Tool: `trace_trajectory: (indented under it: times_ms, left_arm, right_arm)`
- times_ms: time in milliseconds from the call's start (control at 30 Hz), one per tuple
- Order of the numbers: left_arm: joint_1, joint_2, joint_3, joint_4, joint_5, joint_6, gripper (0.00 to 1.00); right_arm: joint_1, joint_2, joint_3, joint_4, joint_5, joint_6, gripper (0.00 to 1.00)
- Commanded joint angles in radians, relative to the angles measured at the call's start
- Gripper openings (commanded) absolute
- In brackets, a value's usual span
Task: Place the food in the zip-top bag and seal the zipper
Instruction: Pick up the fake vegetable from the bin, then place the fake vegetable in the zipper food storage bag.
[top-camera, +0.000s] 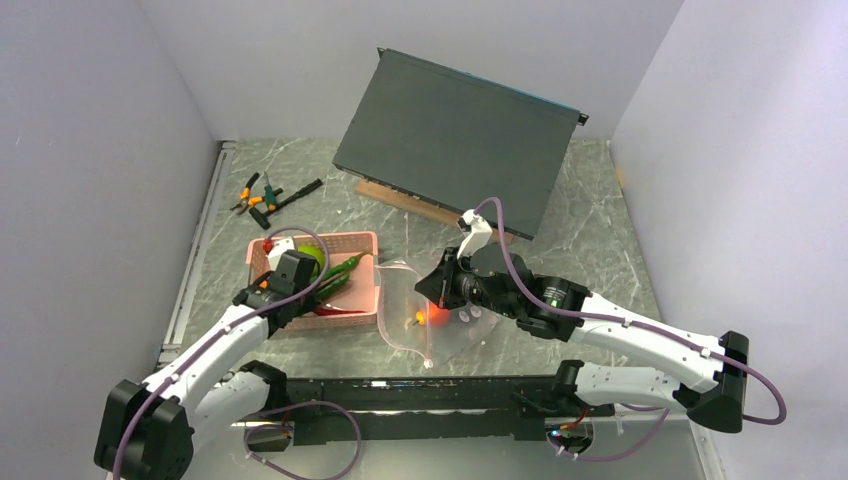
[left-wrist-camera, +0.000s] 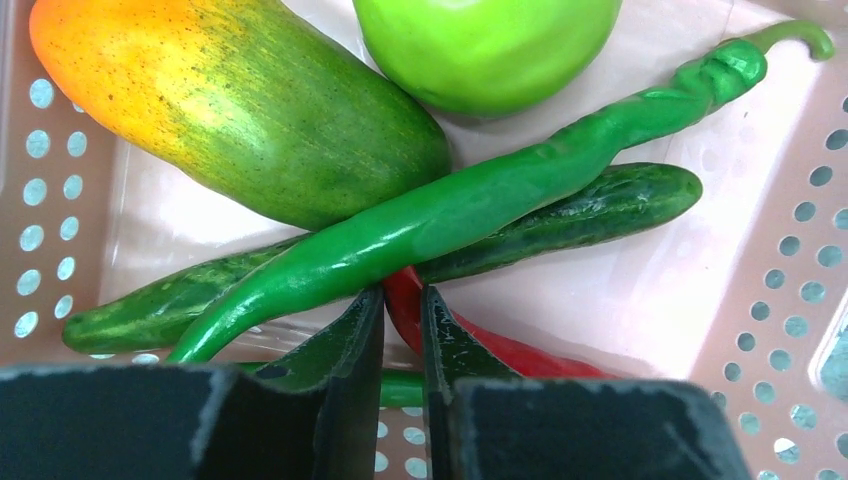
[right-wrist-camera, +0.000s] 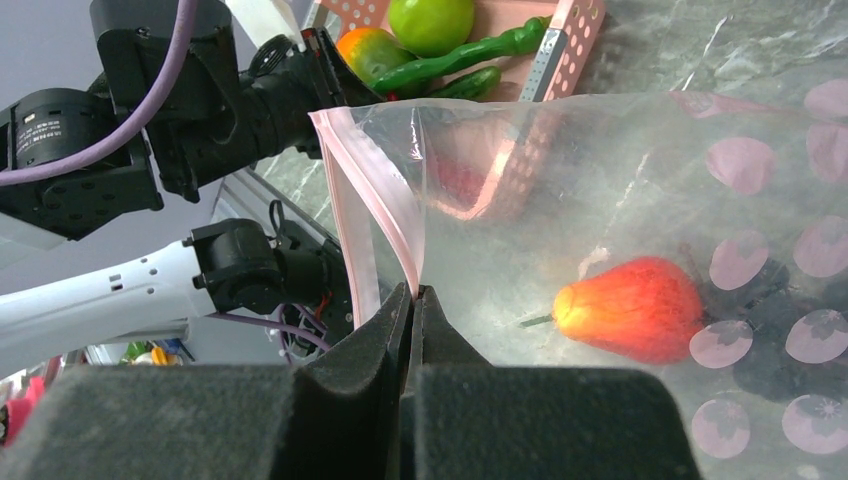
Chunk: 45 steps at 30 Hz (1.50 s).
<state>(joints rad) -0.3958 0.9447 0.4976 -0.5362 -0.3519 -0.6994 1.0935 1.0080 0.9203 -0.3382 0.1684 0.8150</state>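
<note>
In the top view, the pink basket is seen at centre left on the marbled table, with the left gripper lowered into it among the food. The zip-top bag lies just right of the basket, and its upper right edge is held by the right gripper. A red-orange fruit is seen inside the bag. Orange-handled pliers lie at upper left, and a dark panel is propped at the top

In the left wrist view, the jaws of the left gripper are drawn nearly together, and the narrow gap is filled by the end of a red piece, on which they are closing. Across it lie a long green pepper and a dark green cucumber. A mango fills the upper left and a green apple the top centre

In the right wrist view, the right gripper is fully closed at lower centre, with the bag's edge pinched just where the zipper runs down to it. The mouth is held up and open towards the basket at the top
</note>
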Motion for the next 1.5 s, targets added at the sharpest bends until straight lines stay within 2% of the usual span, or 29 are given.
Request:
trace_trajectory:
  times_ms: [0,533,700,1000,1200,1467]
  left_arm:
    - [0.004,-0.03,0.032,-0.014,0.027,0.008,0.17]
    - [0.003,-0.244,0.163,-0.19,0.048,0.008,0.1]
    - [0.003,-0.314,0.242,-0.266,0.053,0.026,0.05]
    - [0.003,-0.445,0.399,-0.366,0.081,0.053,0.03]
    - [0.003,-0.484,0.493,-0.424,0.169,0.078,0.0]
    - [0.003,-0.428,0.52,-0.353,0.436,0.11,0.0]
  right_arm:
    - [-0.004,-0.022,-0.011,0.038,-0.011,0.0,0.0]
    - [-0.003,-0.019,-0.004,0.041,-0.013,-0.003,0.0]
    - [-0.004,-0.015,0.003,0.041,-0.015,-0.006,0.0]
    - [-0.003,-0.001,0.011,0.046,-0.023,-0.007,0.0]
    - [-0.003,0.012,0.014,0.05,-0.03,-0.004,0.0]
    - [-0.002,0.033,0.024,0.06,-0.038,0.0,0.0]
